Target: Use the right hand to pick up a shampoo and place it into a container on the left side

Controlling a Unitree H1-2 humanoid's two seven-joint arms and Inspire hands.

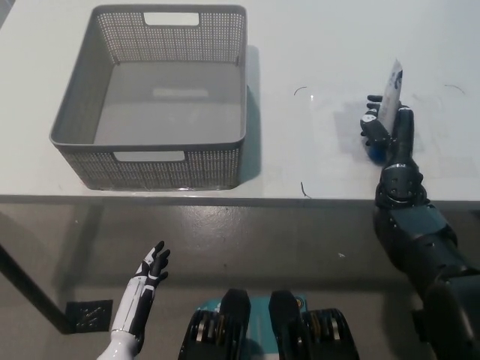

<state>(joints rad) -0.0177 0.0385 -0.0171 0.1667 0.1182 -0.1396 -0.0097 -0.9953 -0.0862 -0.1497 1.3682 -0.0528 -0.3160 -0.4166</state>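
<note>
Seen from the head camera looking steeply down, the black right hand (pixel 388 131) reaches over the white table (pixel 315 45) with its fingers closed around a white shampoo tube (pixel 391 88), which stands nearly upright in the grasp, its flat end poking above the fingers and its blue cap (pixel 373 154) low against the hand. Well off to that hand's left sits an empty grey perforated basket (pixel 154 169) with cut-out handles. The white left hand (pixel 150 271) rests below the table edge, holding nothing, fingers spread apart.
</note>
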